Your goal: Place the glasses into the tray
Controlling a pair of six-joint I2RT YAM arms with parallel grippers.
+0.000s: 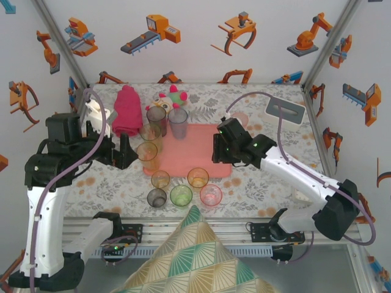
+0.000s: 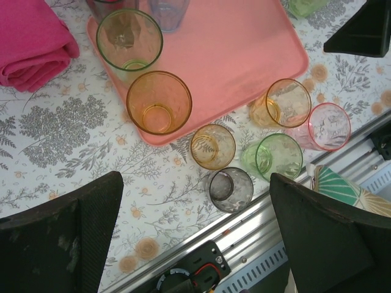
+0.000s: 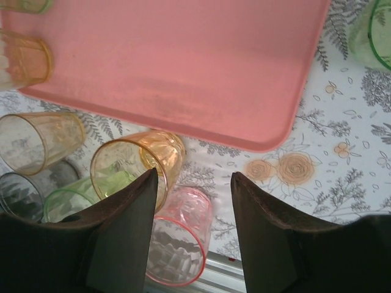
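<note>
The salmon-pink tray (image 1: 198,152) (image 2: 244,49) (image 3: 183,61) lies mid-table. Standing on its left part are a grey (image 1: 156,116), a bluish (image 1: 178,120), a green-rimmed (image 2: 129,38) and an amber glass (image 2: 159,101). In front of it on the cloth stand short glasses: amber (image 2: 212,146), grey (image 2: 231,189), green (image 2: 278,155), orange (image 2: 287,102) (image 3: 137,168) and pink (image 2: 328,126) (image 3: 180,238). My left gripper (image 1: 125,151) (image 2: 195,244) is open left of the tray, holding nothing. My right gripper (image 1: 217,149) (image 3: 194,177) hangs open over the tray's right part.
A rolled magenta towel (image 1: 126,110) (image 2: 30,43) and a plush toy (image 1: 173,97) lie at the back left. A grey box (image 1: 285,110) sits back right. One more green glass (image 3: 372,36) stands beyond the tray's far right corner. A patterned cushion (image 1: 195,256) lies below the table edge.
</note>
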